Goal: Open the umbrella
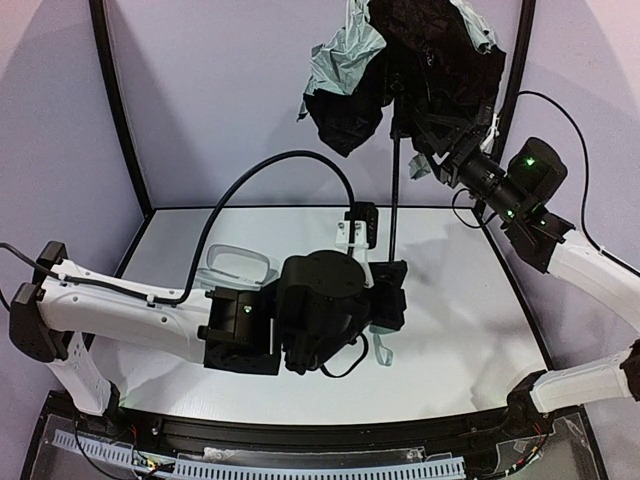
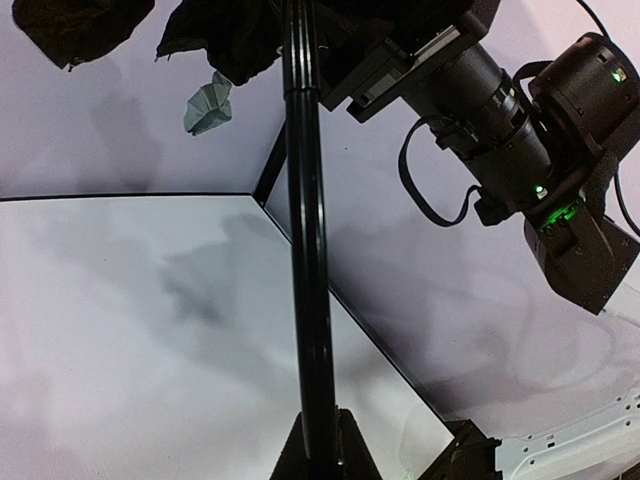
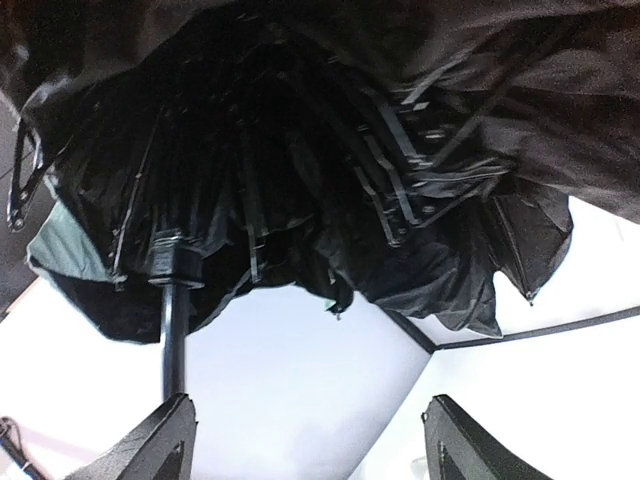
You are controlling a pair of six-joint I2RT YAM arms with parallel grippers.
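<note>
Above table (image 1: 470, 340) centre, umbrella (image 1: 400, 60) stood upright, shaft (image 1: 393, 200) vertical, crumpled canopy (image 3: 300, 180) on top; left gripper (image 2: 320, 445) clamped shaft's lower end, arm stretched low; right gripper (image 3: 305, 440) raised under canopy, fingers wide apart

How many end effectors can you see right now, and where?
2. The left end effector is low over the table, shut on the shaft of the umbrella. The right end effector is raised at the back right, open just under the bunched canopy. Neither is hidden.
</note>
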